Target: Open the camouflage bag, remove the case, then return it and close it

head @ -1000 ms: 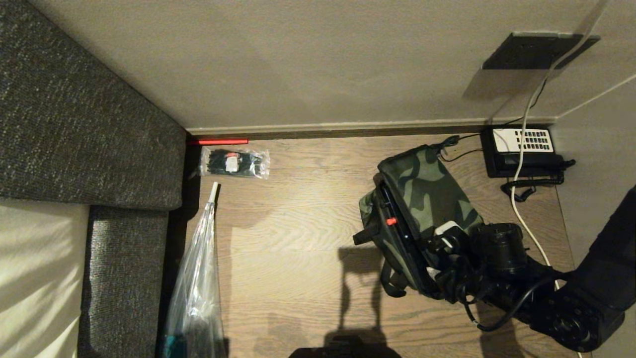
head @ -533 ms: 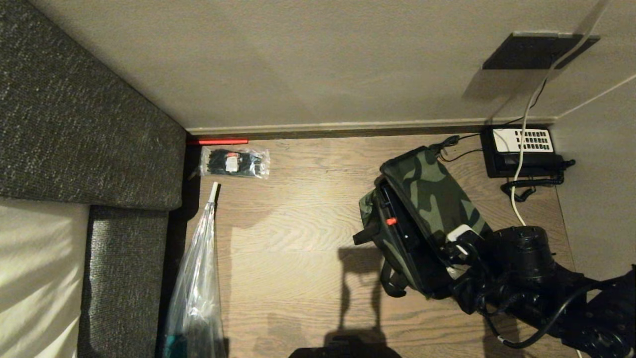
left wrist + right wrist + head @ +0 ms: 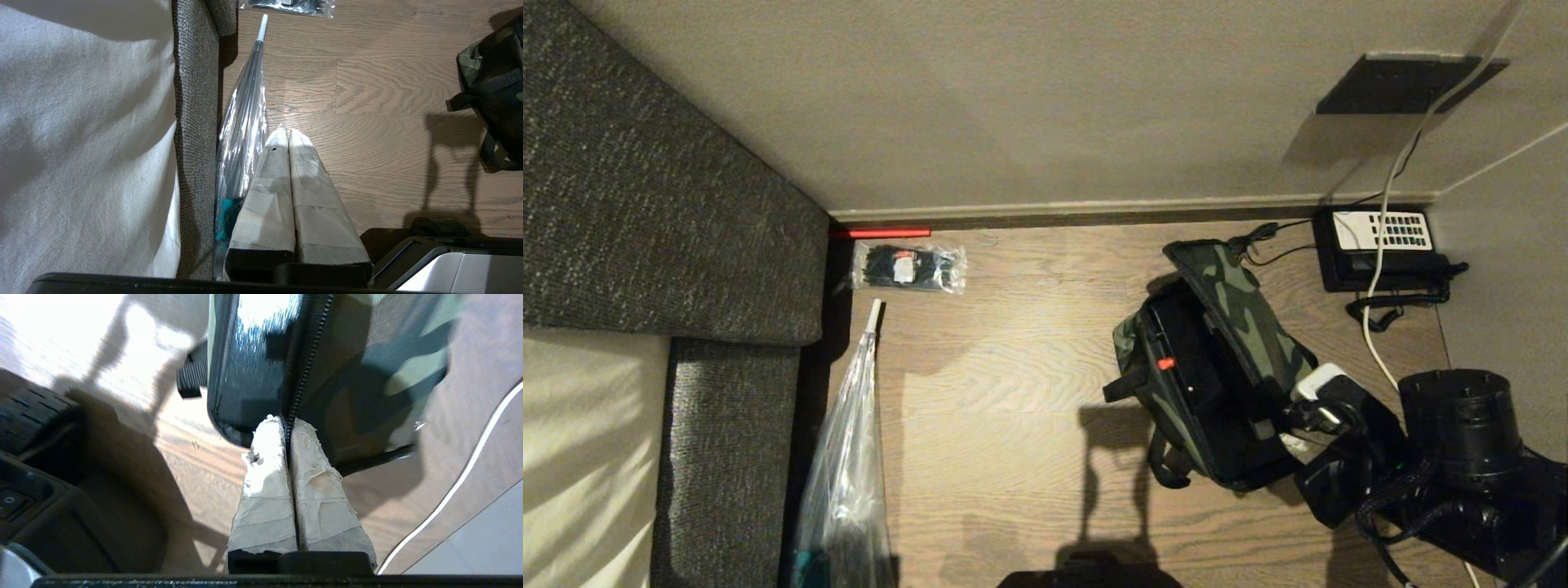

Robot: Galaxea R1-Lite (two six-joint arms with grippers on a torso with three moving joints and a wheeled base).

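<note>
Here the camouflage bag sits on the wooden floor toward the right of the head view, near the black telephone by the wall. Its camouflage lid is lifted and tilted up toward the right, baring the dark inside, where a black case with a small red latch lies. The right gripper is at the lid's near right corner; in the right wrist view its taped fingers are pressed together with the zipper edge of the lid running down between their tips, so it is clenched on the lid's rim. The left gripper hangs over bare floor well apart from the bag, its padded fingers closed on nothing, just beside a clear folded umbrella that lies along the grey sofa. A clear packet of black cable ties lies by the wall, far left of the bag.
</note>
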